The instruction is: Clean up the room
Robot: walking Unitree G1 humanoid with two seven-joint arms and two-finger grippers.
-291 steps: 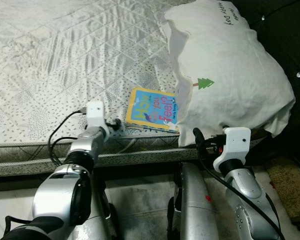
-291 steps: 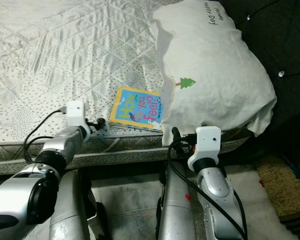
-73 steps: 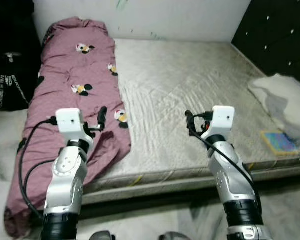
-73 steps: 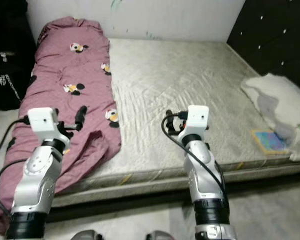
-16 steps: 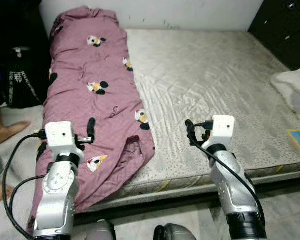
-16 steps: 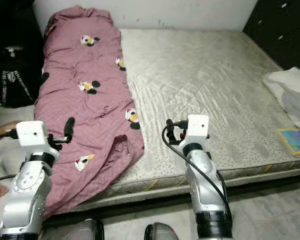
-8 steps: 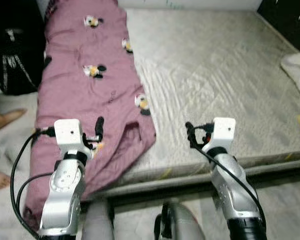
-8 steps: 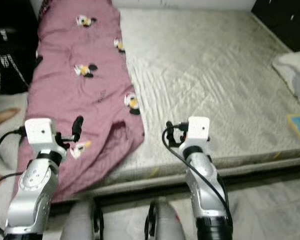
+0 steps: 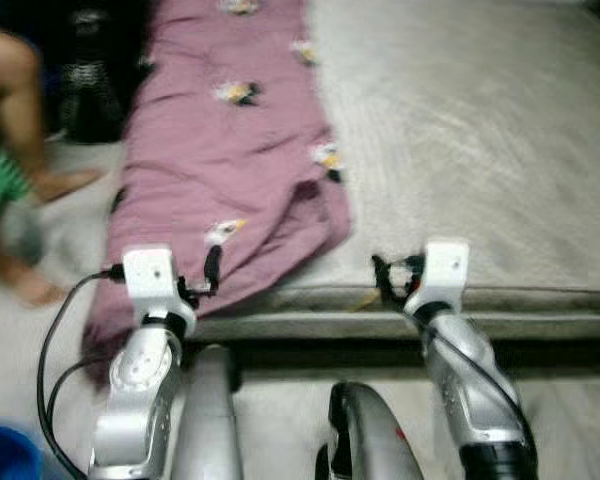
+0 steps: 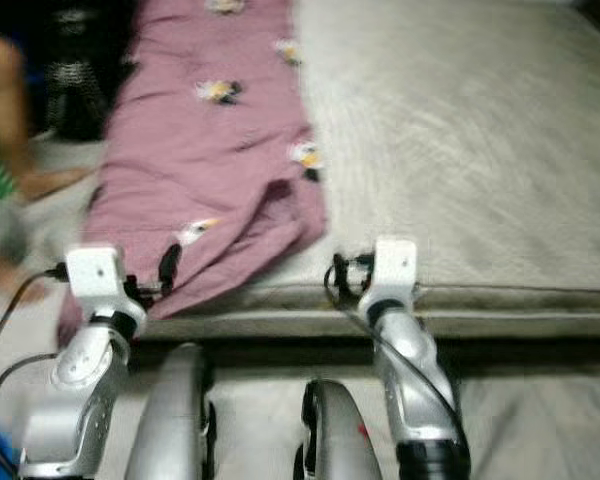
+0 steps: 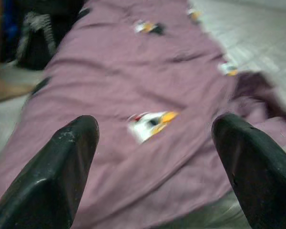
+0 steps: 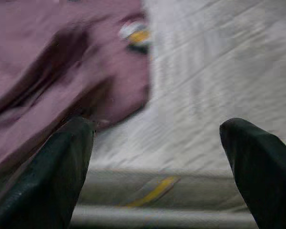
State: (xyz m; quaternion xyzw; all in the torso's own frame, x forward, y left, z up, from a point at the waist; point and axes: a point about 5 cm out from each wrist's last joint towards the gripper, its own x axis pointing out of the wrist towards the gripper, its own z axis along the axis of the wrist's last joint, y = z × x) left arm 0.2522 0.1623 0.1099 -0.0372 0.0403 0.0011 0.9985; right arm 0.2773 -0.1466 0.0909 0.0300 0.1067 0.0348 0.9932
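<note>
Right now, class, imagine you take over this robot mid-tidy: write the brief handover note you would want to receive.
Left gripper: jaws open, empty, held out over the low end of the purple blanket.
Right gripper: jaws open, empty, at the mattress front edge, beside the blanket's corner.
The blanket lies rumpled along the robot's left side of the mattress, its near end spilling over the edge toward the floor.
A person's leg is at the far left by the bed; mind it.
Done: nothing gripped yet.
Left: probably grip the blanket and straighten or fold it. The views are blurred, so steady first.
</note>
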